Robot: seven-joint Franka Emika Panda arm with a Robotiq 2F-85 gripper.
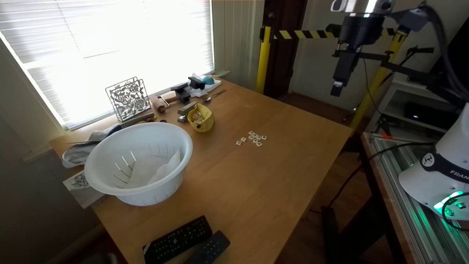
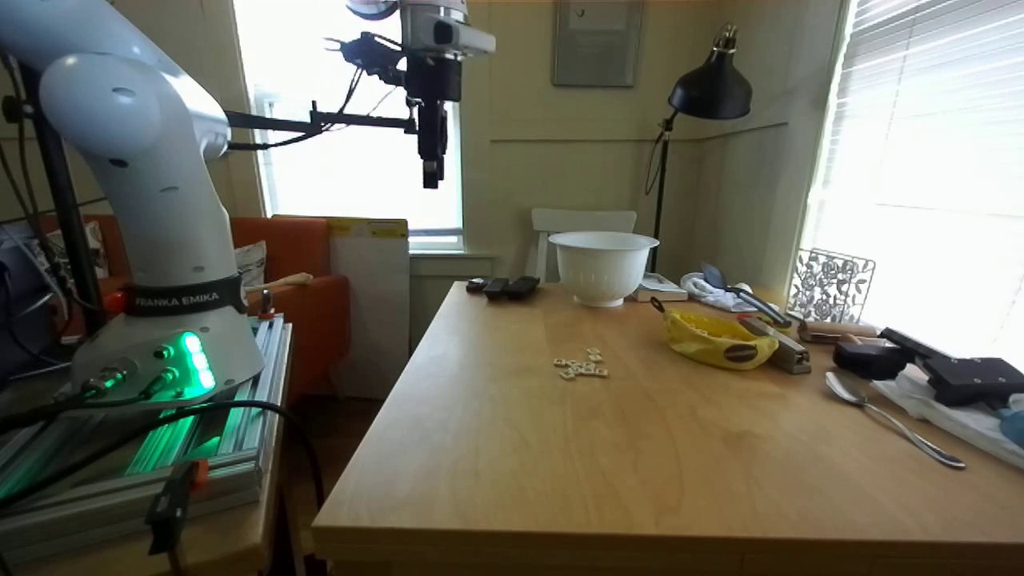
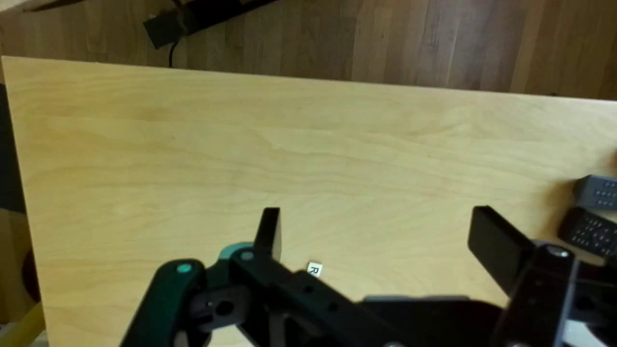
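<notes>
Letter tiles (image 1: pixel 255 140) are found loosely scattered on the tabletop (image 1: pixel 293 154), between the edge facing the robot base (image 2: pixel 164 344) and the edge along the window (image 1: pixel 121 40), away from all corners. By this flat, spread placement, the lettered faces are judged to be kept readable. A yellow pouch (image 2: pixel 716 340) is noted nearer the window edge, mouth upward, by which the pale pieces (image 1: pixel 198 117) inside are presumably kept from spilling. A white basin (image 2: pixel 602 272) is set upright near the edge by the white chair (image 2: pixel 582 218), with a white sheet (image 1: pixel 146 170) lying in it. Two remotes (image 1: pixel 177 240) are laid side by side near the corner shared by the chair and robot edges; a spoon (image 2: pixel 892 428) is laid near the diagonally opposite corner.

The pincer (image 3: pixel 378 231) is spread wide; nothing is gripped or touched. In the wrist view, one tile marked R (image 3: pixel 314 269) is framed between its fingers, well below. The arm (image 2: pixel 136 112) is carried high, the pincer directed downward, well above the tabletop; the uppermost links are cut off in both exterior views.
</notes>
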